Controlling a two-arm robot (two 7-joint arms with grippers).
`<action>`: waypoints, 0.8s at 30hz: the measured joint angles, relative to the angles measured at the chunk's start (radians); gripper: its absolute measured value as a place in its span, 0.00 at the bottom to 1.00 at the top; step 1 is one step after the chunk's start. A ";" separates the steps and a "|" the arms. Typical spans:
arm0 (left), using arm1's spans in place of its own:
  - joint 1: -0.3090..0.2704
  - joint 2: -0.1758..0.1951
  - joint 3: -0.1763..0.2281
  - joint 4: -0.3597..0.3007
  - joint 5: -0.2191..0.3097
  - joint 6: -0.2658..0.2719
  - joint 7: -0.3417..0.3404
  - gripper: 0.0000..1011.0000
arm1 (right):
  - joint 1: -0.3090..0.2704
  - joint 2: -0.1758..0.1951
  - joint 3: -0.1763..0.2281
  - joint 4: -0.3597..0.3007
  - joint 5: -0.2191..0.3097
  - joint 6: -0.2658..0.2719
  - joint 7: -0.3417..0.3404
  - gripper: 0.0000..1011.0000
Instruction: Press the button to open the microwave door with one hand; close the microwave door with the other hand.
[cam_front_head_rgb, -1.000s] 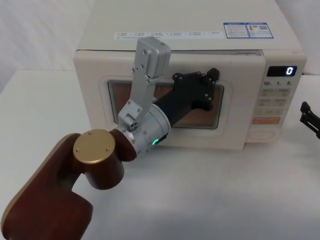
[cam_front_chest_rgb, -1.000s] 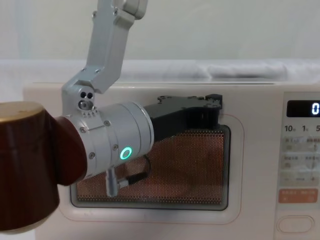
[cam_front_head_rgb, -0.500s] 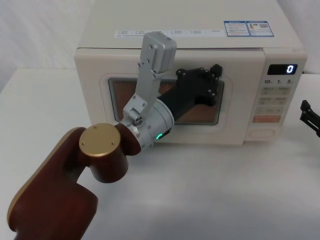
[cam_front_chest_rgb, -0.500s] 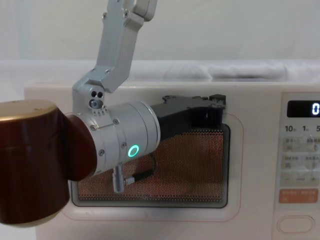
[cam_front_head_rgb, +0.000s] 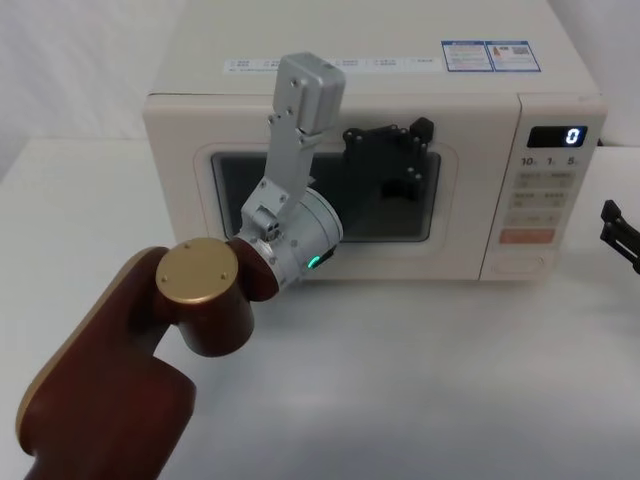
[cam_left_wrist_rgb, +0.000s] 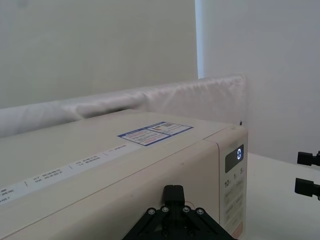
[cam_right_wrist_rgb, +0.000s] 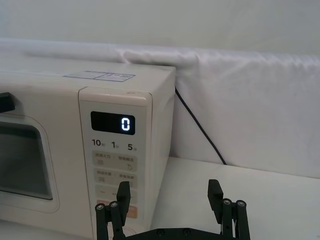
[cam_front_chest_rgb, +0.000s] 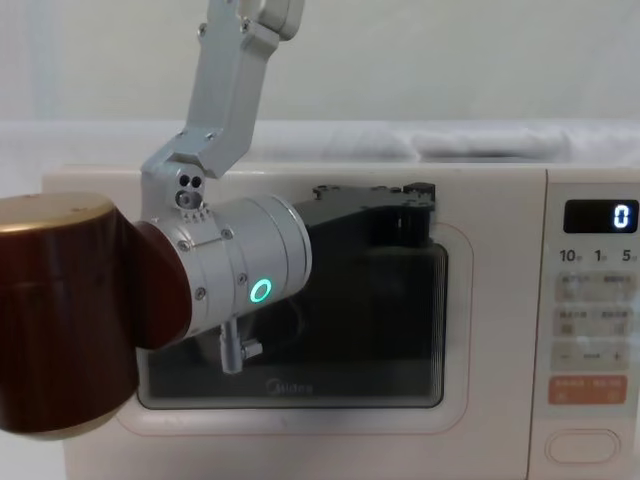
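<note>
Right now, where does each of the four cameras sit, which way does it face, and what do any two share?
Head: high, looking down at the microwave; left arm, left hand against the door, right hand at the right edge.
Chest: low, facing the door and button straight on; left wrist.
Left wrist: along the microwave top; left hand at the bottom.
Right wrist: facing the keypad; right hand open.
Shared: all four show the display reading 0.

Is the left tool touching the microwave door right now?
Cannot tell. In the head view the left tool overlaps the microwave door at the window's upper right, but no view shows the contact or a gap edge-on.
</note>
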 joint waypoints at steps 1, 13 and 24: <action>0.001 0.000 -0.001 -0.001 -0.004 0.000 -0.004 0.00 | 0.000 0.000 0.000 0.000 0.000 0.000 0.000 0.99; 0.009 0.038 0.045 -0.026 -0.077 0.023 -0.108 0.00 | 0.000 0.000 0.000 0.000 0.000 0.000 0.000 0.99; 0.062 0.092 0.076 -0.113 -0.101 0.053 -0.098 0.00 | 0.000 0.000 0.000 0.000 0.000 0.000 0.000 0.99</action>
